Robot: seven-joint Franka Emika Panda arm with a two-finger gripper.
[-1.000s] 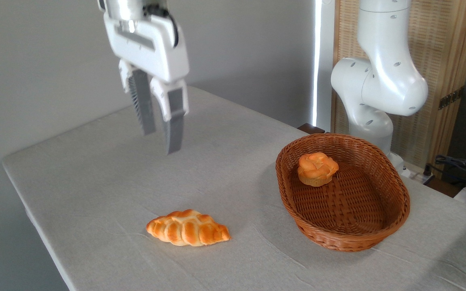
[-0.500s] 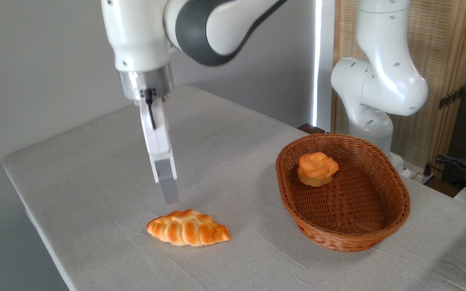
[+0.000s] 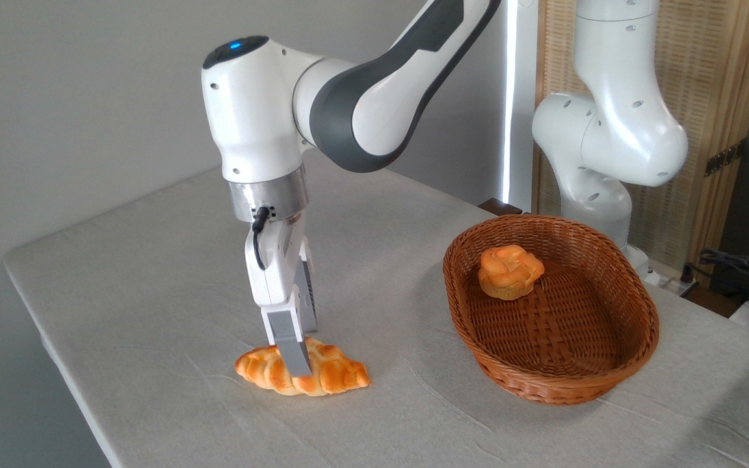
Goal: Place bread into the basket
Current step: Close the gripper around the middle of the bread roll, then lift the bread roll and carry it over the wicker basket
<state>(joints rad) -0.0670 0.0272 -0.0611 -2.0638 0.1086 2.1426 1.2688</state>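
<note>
The bread (image 3: 339, 374), a golden braided loaf, lies on the cloth-covered table near the front edge. My gripper (image 3: 305, 354) points straight down over its middle. One finger (image 3: 291, 348) stands in front of the loaf and the other behind it, so the jaws straddle the loaf and look open. The tips are down at the loaf's level. The brown wicker basket (image 3: 646, 325) sits to the right, well apart from the loaf.
A small round knotted bun (image 3: 510, 270) rests inside the basket at its far left end. The robot's white base (image 3: 608, 136) rises behind the basket. Cables (image 3: 738, 266) lie at the right edge. The table's front-left edge (image 3: 56, 351) runs close to the loaf.
The gripper has come almost straight down from high over the loaf. It has also turned about its axis. Its fingers now sit on either side of the loaf, which has not moved.
</note>
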